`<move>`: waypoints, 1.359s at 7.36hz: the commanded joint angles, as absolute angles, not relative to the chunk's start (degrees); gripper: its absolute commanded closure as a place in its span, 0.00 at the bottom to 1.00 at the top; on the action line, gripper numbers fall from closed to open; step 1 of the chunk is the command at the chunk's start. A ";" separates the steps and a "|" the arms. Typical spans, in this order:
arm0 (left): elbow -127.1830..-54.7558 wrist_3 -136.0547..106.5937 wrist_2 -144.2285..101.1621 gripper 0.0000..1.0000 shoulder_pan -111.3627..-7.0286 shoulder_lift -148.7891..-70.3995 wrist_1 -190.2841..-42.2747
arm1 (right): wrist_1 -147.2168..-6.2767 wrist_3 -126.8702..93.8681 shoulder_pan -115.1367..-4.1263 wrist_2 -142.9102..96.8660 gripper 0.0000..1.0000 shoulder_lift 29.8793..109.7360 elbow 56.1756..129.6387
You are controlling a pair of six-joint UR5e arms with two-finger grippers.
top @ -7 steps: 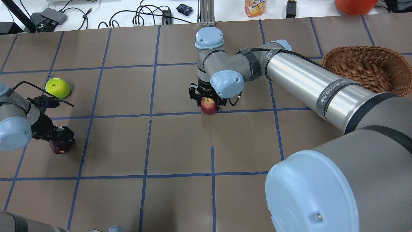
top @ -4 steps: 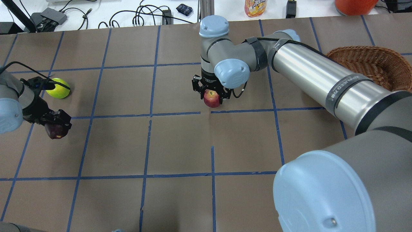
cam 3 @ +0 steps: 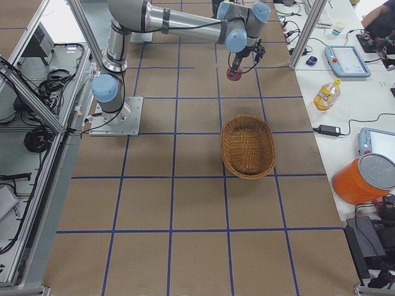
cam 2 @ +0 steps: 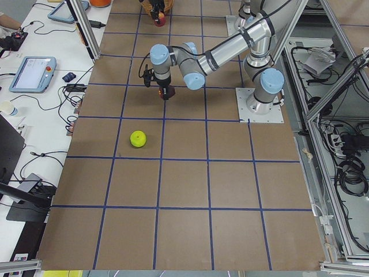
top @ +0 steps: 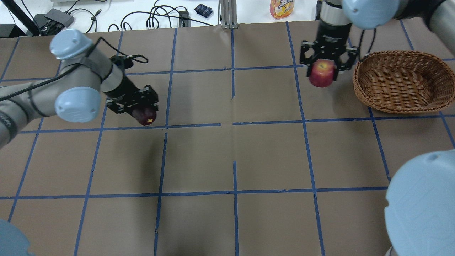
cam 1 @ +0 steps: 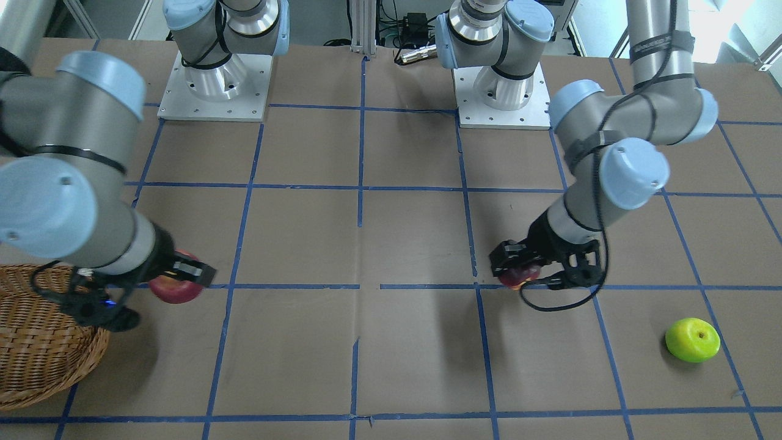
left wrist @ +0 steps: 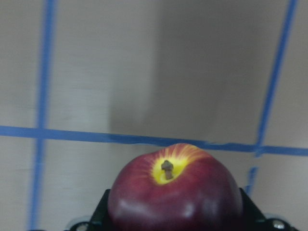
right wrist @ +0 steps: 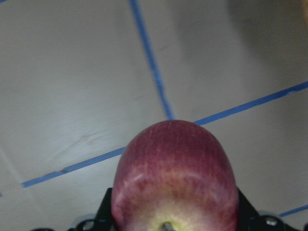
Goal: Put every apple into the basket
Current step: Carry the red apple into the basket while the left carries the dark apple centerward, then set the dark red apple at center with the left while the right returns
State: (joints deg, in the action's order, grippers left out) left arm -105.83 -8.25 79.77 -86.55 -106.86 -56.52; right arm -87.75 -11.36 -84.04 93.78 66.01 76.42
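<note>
My right gripper [top: 322,73] is shut on the red apple [top: 321,75], held above the table just left of the wicker basket [top: 403,82]. The right wrist view shows this red apple [right wrist: 175,178] over blue tape lines. My left gripper [top: 144,114] is shut on the dark maroon apple [top: 146,117], left of the table's middle; its yellow stem patch shows on the maroon apple [left wrist: 175,192] in the left wrist view. The lime green apple [cam 1: 692,340] lies alone on the table at the robot's far left. My left arm hides it in the overhead view. The basket holds nothing.
Blue tape lines [top: 233,122] divide the brown table into squares. Beyond the far edge are cables [top: 160,17], a juice bottle [top: 282,8] and an orange container [top: 391,5]. My right arm's elbow [top: 423,202] fills the overhead view's lower right corner.
The right gripper has lifted the red apple and carried it from the table's middle to beside the basket. The left gripper has carried the maroon apple from the far left toward the middle.
</note>
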 commanded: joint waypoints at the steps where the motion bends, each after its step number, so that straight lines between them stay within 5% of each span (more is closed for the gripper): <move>1: -103.46 -24.72 77.18 1.00 -99.19 -112.21 -46.11 | -89.63 9.49 -72.54 98.87 1.00 65.05 76.55; 5: -101.09 -31.11 77.87 1.00 -106.17 -117.94 -40.44 | -112.64 37.03 -60.58 103.01 1.00 54.86 76.29; 6: -100.29 -31.55 77.70 0.42 -106.43 -119.78 -40.26 | -114.94 38.48 -60.21 103.09 1.00 53.80 75.94; 7: -100.20 -32.60 77.35 0.00 -106.61 -121.19 -38.69 | -117.40 38.23 -60.21 103.18 1.00 51.79 75.94; 8: -99.93 -31.30 77.52 0.00 -106.61 -121.64 -38.15 | -120.29 38.58 -60.03 103.36 1.00 50.11 75.94; 9: -98.10 -27.55 79.17 0.00 -106.26 -120.68 -38.06 | -120.15 38.58 -59.25 103.36 0.72 49.75 76.37; 10: -95.30 -24.03 80.67 0.00 -102.87 -117.98 -42.76 | -119.54 38.76 -58.63 103.19 0.26 49.57 76.46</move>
State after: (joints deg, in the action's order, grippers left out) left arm -98.07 -28.03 78.99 -105.50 -120.19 -39.41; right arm -119.56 38.52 -59.42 103.30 50.15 76.25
